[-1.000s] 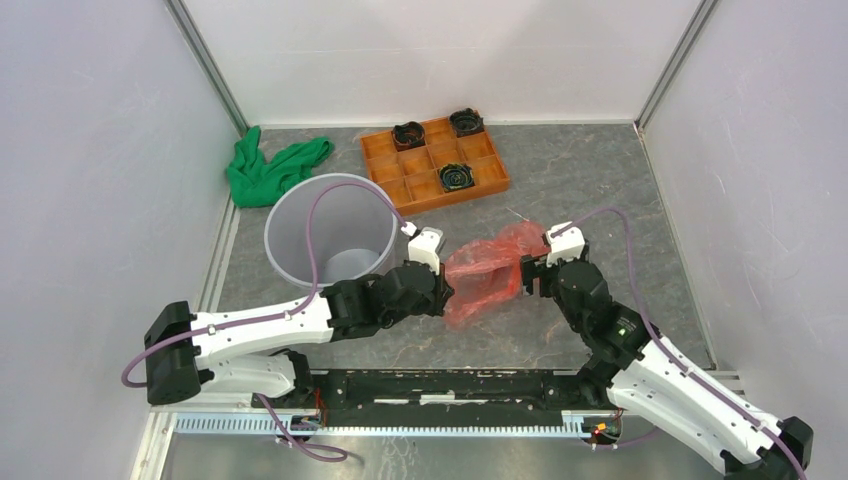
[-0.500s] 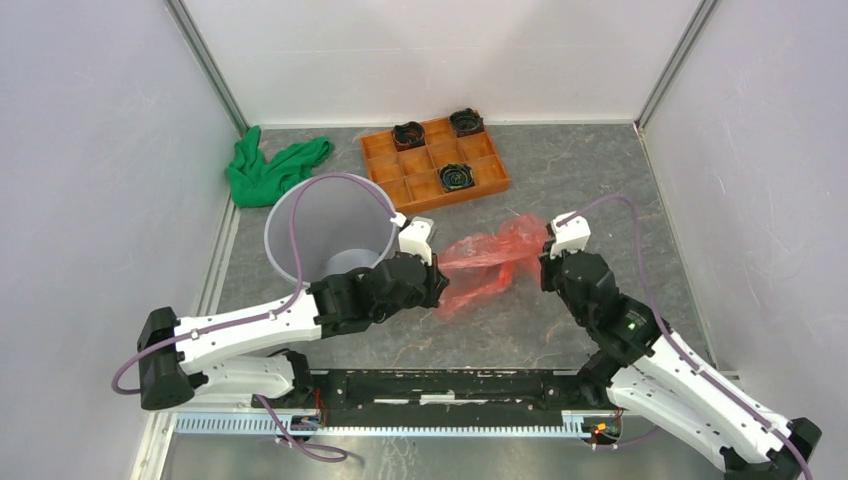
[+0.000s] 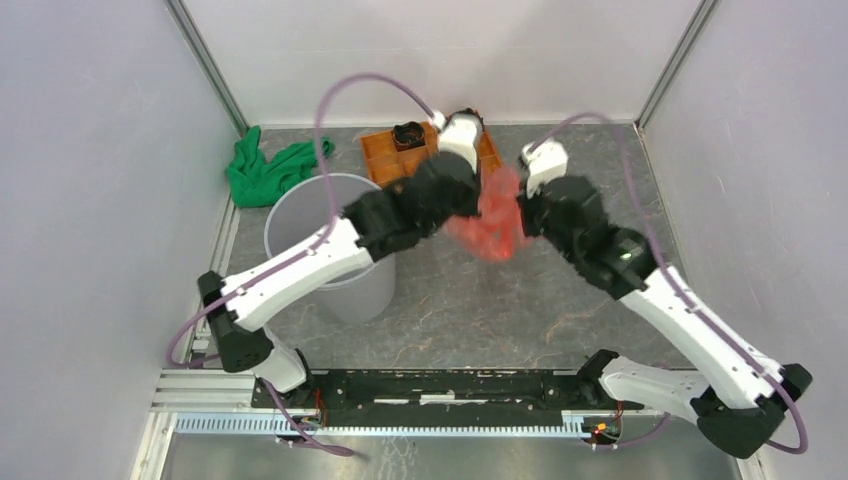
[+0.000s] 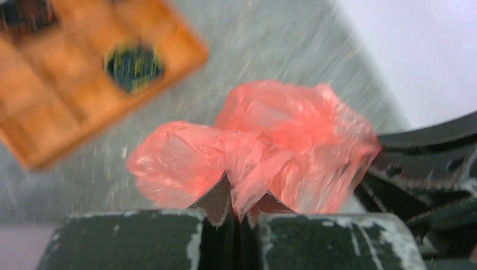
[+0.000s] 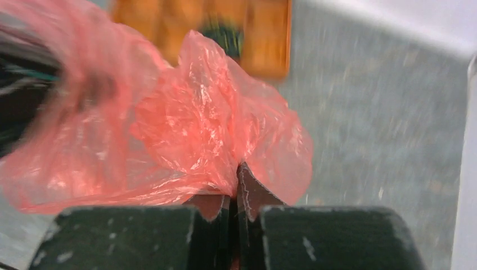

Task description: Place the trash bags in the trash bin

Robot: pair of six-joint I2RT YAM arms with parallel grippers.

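Observation:
The trash bag is a crinkly red-orange film wad hanging above the table between both grippers. My left gripper is shut on its left side; in the left wrist view the film is pinched between the closed jaws. My right gripper is shut on the right side, with film bunched at the closed jaws. The grey trash bin stands upright to the left, its right part hidden under my left arm. The bag hangs to the right of the bin, not over it.
An orange compartment tray with dark coiled items lies at the back, partly hidden by the left wrist. A green cloth sits at the far left by the wall. Grey walls close in the table on three sides.
The right gripper has shut on the bag. Both arms have risen and swung toward the back, lifting the bag off the table and bunching it tighter between them.

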